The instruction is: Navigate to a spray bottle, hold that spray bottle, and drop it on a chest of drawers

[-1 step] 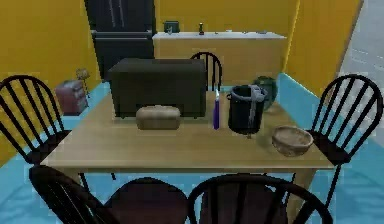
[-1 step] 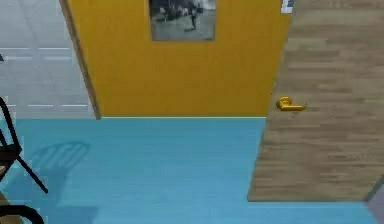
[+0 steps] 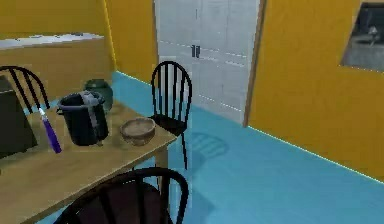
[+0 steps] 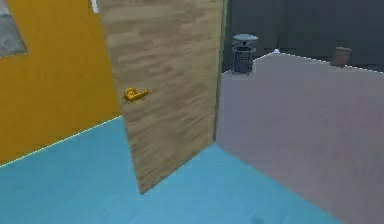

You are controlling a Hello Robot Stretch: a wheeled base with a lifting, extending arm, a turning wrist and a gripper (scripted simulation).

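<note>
On the left of the forward view, a wooden worktop [image 3: 100, 160] carries a dark pot [image 3: 80, 118], a small bowl [image 3: 138, 130], a round green jar [image 3: 98, 91] and a slender purple thing [image 3: 50, 133] lying near the pot. Where the spray bottle is I cannot tell; the purple thing is too small to name. The step in hand looks like the search, so the base should probably creep nearer the worktop, keeping clear of the near chair [image 3: 130, 200] and the far chair [image 3: 171, 90], until those shapes can be read. White double doors [image 3: 205, 50] stand in the far wall. To the arm's side a wooden door [image 4: 165, 80] with a brass handle [image 4: 135, 95] stands ajar, with a grey-floored room and a dark bin [image 4: 245, 52] beyond. That opening seems the next place to look, for the bottle or for a chest of drawers. Wide turns would suit the blue floor. The state of the end effector cannot be told.
</note>
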